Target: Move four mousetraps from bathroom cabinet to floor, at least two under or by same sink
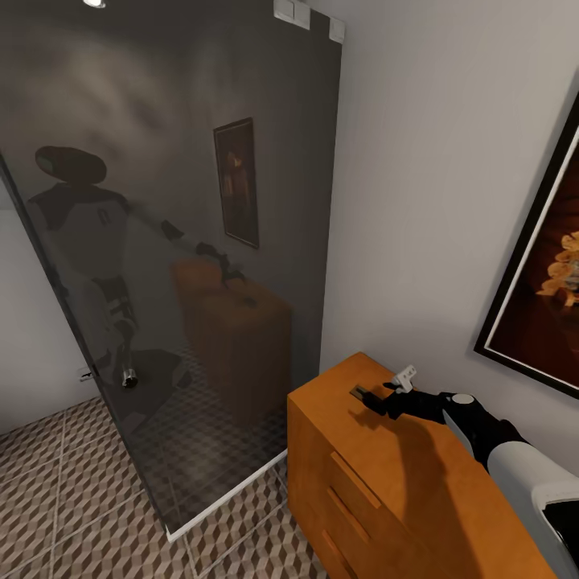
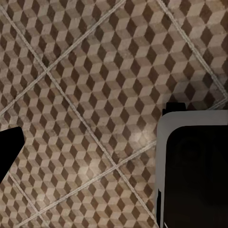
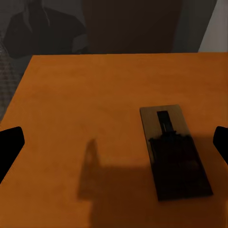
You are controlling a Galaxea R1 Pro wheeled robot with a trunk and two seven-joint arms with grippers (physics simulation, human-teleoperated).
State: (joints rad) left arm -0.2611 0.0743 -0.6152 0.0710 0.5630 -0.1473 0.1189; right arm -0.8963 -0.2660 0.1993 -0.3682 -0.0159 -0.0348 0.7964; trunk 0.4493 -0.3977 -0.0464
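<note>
Tiles of the bathroom floor (image 1: 72, 490) come first on my left, the brown and beige cube print running up to a dark glass panel (image 1: 185, 241) that stands on it and mirrors the robot. My left wrist camera looks straight down at that same floor (image 2: 85, 95); one black fingertip (image 2: 8, 152) pokes in at the edge, and I cannot tell from that whether the left pincer is spread or closed.

Moving right, I see the orange-brown cabinet (image 1: 386, 498) against the white wall, drawer fronts facing the open floor. On its flat top, near the back corner, lies one mousetrap (image 1: 359, 393). My right gripper (image 1: 384, 400) hangs just beside it. Through the right wrist camera the mousetrap (image 3: 175, 149) lies flat on the cabinet top (image 3: 85, 118), partly in shadow, with both black fingertips (image 3: 9, 147) spread wide at either edge of the frame, touching nothing.

Farthest right, a dark-framed picture (image 1: 539, 273) hangs on the wall.
</note>
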